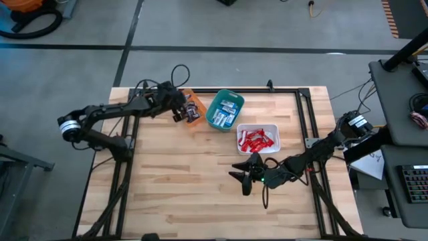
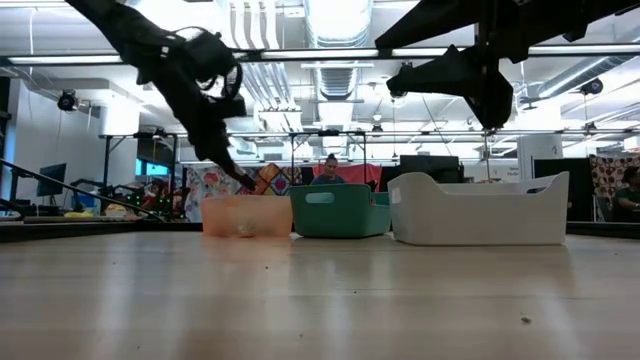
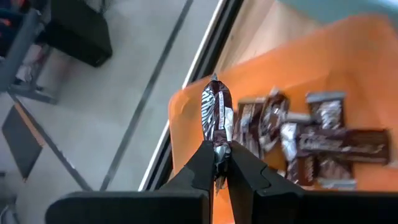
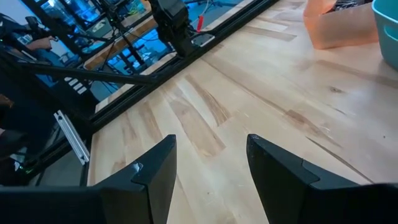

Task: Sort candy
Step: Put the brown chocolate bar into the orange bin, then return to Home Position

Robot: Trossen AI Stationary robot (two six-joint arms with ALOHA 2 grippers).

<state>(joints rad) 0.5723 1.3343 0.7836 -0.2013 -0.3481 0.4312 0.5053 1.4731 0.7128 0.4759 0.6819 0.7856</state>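
Right gripper (image 1: 242, 175), fingers spread and empty, hovers over the bare wooden table (image 1: 174, 187). Farther back, left gripper (image 3: 217, 169) pinches a dark brown wrapped candy bar (image 3: 215, 118) above the orange plastic bin (image 3: 348, 68) of similar candy.

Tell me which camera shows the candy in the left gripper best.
The left wrist view: the dark brown candy bar stands pinched between the left gripper fingers above the orange bin. The high view shows only a speck, the low view barely anything, the right wrist view nothing.

grey floor (image 1: 200, 27), ceiling ducts (image 2: 335, 20), cluttered desks behind.
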